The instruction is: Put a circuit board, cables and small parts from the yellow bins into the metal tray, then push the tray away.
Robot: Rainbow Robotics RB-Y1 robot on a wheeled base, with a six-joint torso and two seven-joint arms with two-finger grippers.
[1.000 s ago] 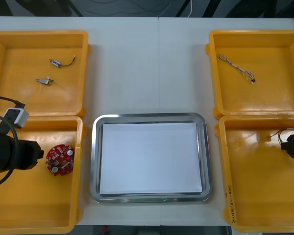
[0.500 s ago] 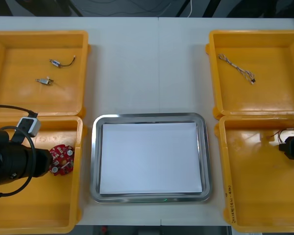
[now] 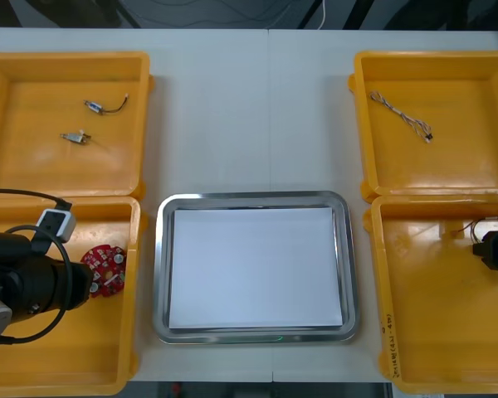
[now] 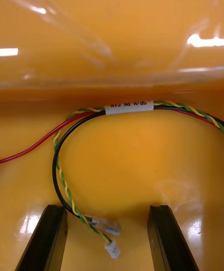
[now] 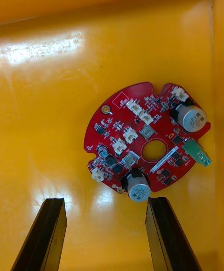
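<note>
Board first: the round red circuit board (image 3: pixel 104 269) lies flat on the floor of the near yellow bin (image 3: pixel 66 352) on our left side, close to the wall facing the metal tray (image 3: pixel 159 274). Our left end effector (image 5: pixel 103 202) hovers over it with fingers spread wide and nothing between them, the board just beyond the tips. We judge this piece light and stiff, but awkward: it sits flush on a glossy floor, so it may skate away if nudged. The silver capacitors (image 5: pixel 190 117) stand proud and look easy to knock, so we'd pinch across the bare red edge, away from them.

Over on our right, the right end effector (image 4: pixel 107 208) is spread as well and empty, poised above the cable bundle (image 4: pixel 128 106) in its near bin. That one is limp and featherlight, and we expect it to droop and trail. The loop down by the connector ends, lying between the fingers, looks the likeliest hold.
</note>
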